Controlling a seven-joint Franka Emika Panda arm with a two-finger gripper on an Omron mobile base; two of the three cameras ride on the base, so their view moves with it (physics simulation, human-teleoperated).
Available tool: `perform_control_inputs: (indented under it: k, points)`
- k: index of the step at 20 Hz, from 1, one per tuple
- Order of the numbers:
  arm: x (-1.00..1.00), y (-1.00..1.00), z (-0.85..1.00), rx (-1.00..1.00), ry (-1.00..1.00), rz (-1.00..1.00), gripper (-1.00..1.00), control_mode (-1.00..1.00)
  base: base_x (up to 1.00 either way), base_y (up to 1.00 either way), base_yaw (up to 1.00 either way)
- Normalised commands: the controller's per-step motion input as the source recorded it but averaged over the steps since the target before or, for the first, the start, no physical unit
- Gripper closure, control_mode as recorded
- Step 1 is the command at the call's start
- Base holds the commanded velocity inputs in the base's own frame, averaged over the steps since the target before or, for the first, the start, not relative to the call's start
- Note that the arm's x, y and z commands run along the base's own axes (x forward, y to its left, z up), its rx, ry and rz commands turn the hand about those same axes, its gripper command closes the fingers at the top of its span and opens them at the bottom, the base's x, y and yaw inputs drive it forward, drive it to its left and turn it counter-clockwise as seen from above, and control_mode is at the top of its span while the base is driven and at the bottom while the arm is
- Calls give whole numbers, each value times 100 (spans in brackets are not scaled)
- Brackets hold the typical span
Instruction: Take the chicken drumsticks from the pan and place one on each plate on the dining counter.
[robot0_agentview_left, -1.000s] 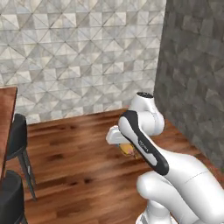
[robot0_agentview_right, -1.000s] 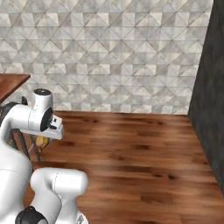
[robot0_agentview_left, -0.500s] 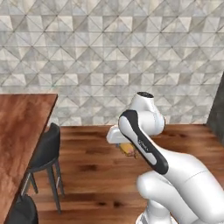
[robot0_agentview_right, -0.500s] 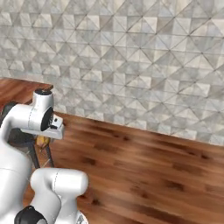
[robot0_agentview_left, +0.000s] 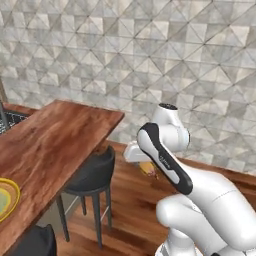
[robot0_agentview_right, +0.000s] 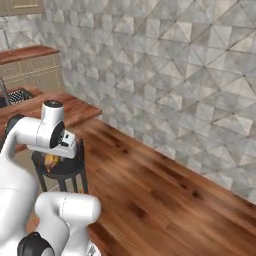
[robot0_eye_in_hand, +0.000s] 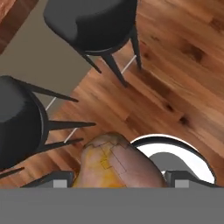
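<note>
Your end effector (robot0_eye_in_hand: 118, 181) grips a drumstick (robot0_eye_in_hand: 116, 164), held over open floor (robot0_agentview_right: 165, 190) just off the desk (robot0_agentview_left: 55, 140) end, above stools (robot0_eye_in_hand: 92, 22). One plate (robot0_agentview_left: 6, 197) sits at desk's near edge, well apart.

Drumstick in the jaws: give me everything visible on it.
The chicken drumstick is a lumpy golden-brown piece, yellower on one side and browner on the other, with a faceted roasted-looking surface. It sits between the jaws of the gripper, held in the air over the wood floor near two dark stools. In the left base view it shows as an orange sliver under the hand.
</note>
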Motion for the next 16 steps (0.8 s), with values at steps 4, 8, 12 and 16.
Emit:
perform_control_inputs:
  k: [4, 8, 12, 16]
  points:
    - [0, 0, 0, 0, 0, 0, 100, 100, 67, 14, 75]
    - [0, 0, 0, 0, 0, 0, 100, 100, 57, 26, 75]
    - [0, 0, 0, 0, 0, 0, 100, 100, 46, 30, 73]
    - [0, 0, 0, 0, 0, 0, 100, 100, 59, 13, 62]
